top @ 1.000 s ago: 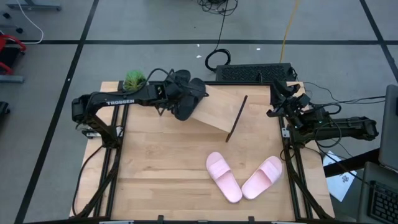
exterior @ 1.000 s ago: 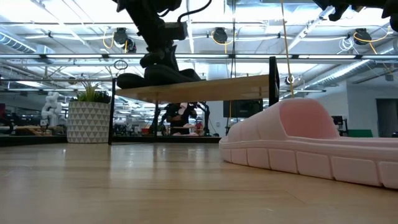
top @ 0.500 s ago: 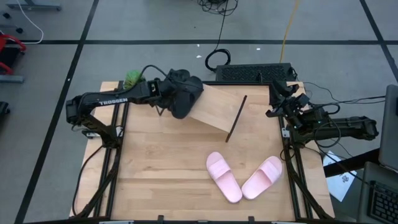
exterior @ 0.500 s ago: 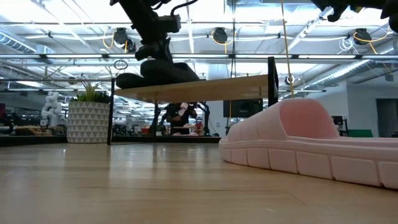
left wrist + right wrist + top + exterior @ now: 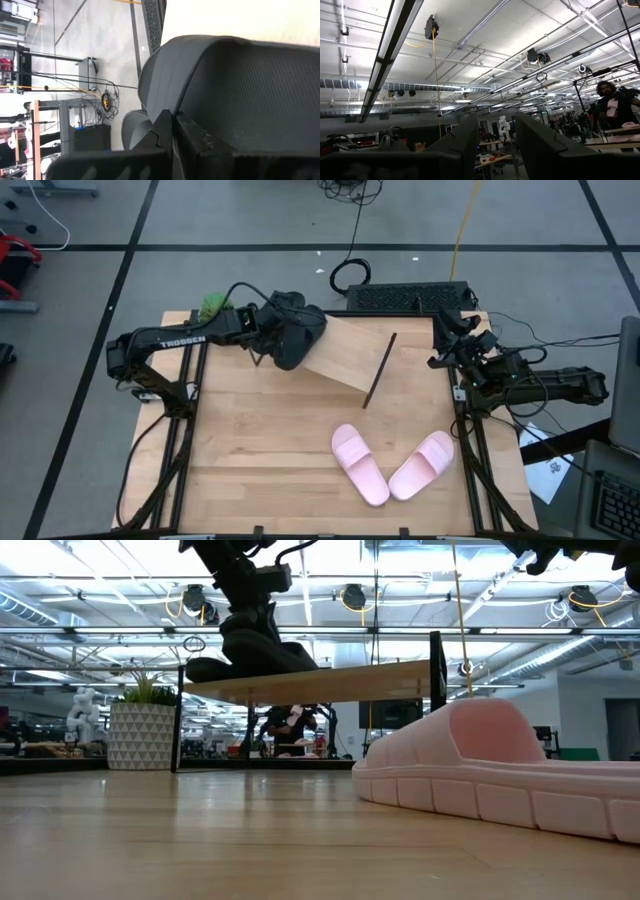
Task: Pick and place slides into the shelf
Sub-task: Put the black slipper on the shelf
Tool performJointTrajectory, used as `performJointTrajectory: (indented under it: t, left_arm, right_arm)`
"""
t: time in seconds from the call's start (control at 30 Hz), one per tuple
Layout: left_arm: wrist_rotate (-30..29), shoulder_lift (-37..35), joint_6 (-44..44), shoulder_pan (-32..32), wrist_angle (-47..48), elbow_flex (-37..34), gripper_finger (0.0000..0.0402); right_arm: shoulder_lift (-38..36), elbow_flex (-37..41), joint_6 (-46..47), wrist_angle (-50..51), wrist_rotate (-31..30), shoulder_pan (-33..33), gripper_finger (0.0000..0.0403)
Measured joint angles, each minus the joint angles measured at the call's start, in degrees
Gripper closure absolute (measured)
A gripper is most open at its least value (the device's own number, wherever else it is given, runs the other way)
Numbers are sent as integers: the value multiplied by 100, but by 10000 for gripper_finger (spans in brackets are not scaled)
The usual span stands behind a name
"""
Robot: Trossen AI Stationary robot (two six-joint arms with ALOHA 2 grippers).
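Two black slides (image 5: 297, 330) sit bunched at the left end of the slanted wooden shelf (image 5: 360, 355); in the low view one of them (image 5: 255, 652) rises as a hump above the board (image 5: 340, 675). My left gripper (image 5: 272, 327) is shut, with its tips at the nearer black slide (image 5: 240, 85). Two pink slides (image 5: 358, 465) (image 5: 422, 465) rest sole-down on the table near its front edge. At the table's right edge my right gripper (image 5: 495, 140) is open, points up into the room and has nothing between its fingers. My left gripper has its shut fingertips (image 5: 165, 125) against the black slide's rim (image 5: 175, 102), where the smooth side meets the textured face. The rim is pinched between the fingers. They come slanting down from the table's left. The slide rests on the shelf's left end, tipped up.
A potted plant (image 5: 214, 307) stands at the table's far left corner, just behind my left arm. A black bar (image 5: 381, 368) crosses the shelf. A black box (image 5: 410, 297) and cables lie behind the table. Bare wood stretches between the shelf and the pink slides.
My left gripper has risen slightly and edged toward the table's far edge, staying shut. The black slide at its tips has been drawn together with the other one and tipped up; in the low view it stands higher above the board than before.
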State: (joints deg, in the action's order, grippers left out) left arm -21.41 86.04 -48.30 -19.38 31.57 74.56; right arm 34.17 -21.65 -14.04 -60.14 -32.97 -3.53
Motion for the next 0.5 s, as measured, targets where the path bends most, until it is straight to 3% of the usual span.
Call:
performJointTrajectory:
  t: [0.5]
  left_arm:
    - [86, -2, -2, -125, -100, 0, 401]
  right_arm:
    - [0, 0, -11, 0, 0, 0, 282]
